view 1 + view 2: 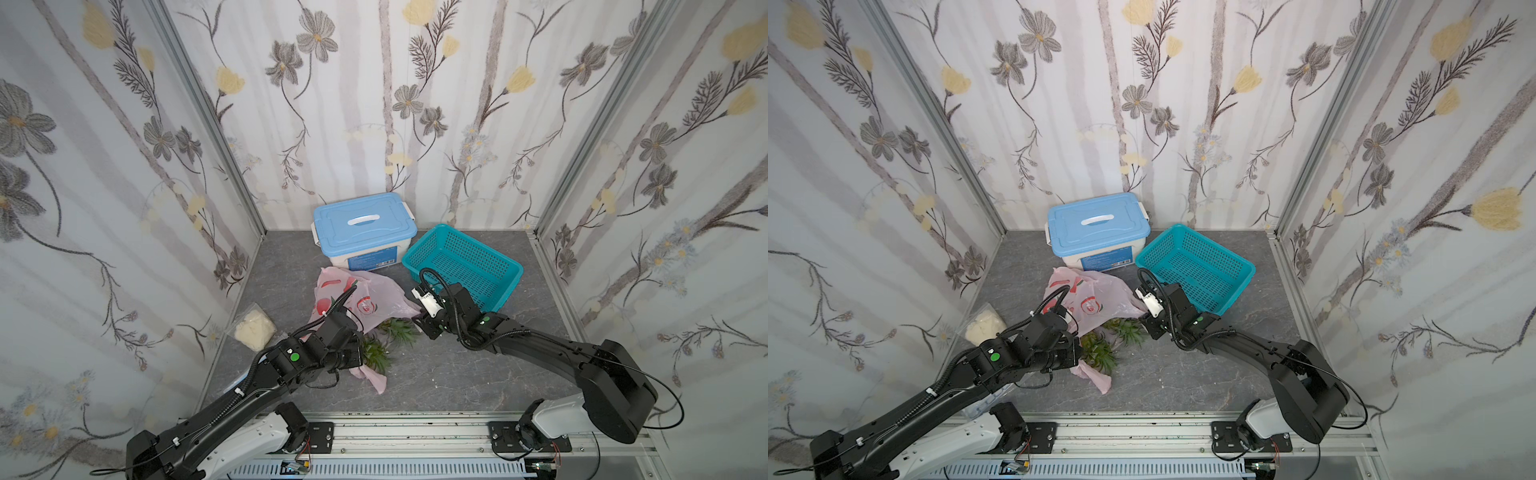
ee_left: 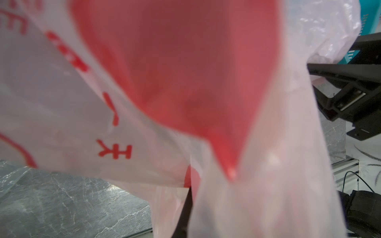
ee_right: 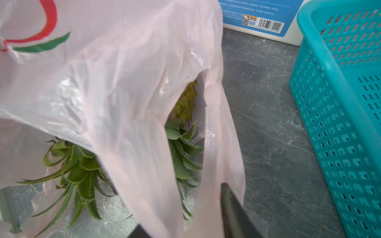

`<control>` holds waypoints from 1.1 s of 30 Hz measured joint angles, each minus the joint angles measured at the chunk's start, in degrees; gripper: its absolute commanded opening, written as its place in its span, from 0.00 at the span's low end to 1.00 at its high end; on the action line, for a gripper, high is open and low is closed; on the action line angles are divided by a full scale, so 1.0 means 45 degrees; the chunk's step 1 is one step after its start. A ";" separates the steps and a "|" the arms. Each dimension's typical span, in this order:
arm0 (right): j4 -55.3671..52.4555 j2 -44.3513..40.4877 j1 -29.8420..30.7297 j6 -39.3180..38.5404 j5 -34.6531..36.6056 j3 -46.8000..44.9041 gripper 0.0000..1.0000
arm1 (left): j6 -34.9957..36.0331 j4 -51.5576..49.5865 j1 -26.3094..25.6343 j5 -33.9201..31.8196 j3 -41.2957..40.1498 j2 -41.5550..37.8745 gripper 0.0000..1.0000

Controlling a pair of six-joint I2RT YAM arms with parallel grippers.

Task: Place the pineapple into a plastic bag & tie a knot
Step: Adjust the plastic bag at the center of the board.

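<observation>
Jaws of L gripper (image 1: 360, 355) are clamping fully shut at lower centre of a top view, mostly hiding under the wrist. In left wrist view, pink film is funnelling down to one dark finger (image 2: 185, 210) at bottom centre, so it's prob. pinching the plastic bag (image 1: 374, 297).

R gripper (image 3: 183, 214) is sitting at bottom centre of right wrist view w/ a handle loop (image 3: 225, 144) running down btwn its two dark fingers. Can't tell if they're nipping it or just straddling it.

Bag is lying mid-frame in both top views, closed end pointing up toward blue-lidded box (image 1: 365, 224), mouth pointing down-frame. Pineapple (image 3: 185, 101) is sitting inside, yellow body showing through the loop's hole. Leafy crowns (image 1: 399, 330) are poking out of the mouth btwn the two grippers. No knot is showing yet.

Judging the next move: loops are splaying apart, L one lower left, R one right of centre, w/ each arm nearer its own. So they're needing to cross over the crowns.
</observation>
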 measured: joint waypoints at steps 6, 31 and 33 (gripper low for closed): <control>-0.0233 0.0000 -0.0393 -0.0194 -0.1161 0.0121 0.00 | 0.0049 -0.0466 -0.0005 -0.0165 0.0505 -0.0053 0.51; -0.2249 0.0277 -0.0461 0.0811 -0.3599 0.1700 0.00 | -0.7232 -0.4172 -0.3949 -0.0680 0.1457 0.2244 0.98; -0.2395 0.0379 -0.0461 0.0767 -0.3662 0.1656 0.00 | -0.7800 -0.4294 -0.3988 -0.1166 0.1175 0.2472 0.91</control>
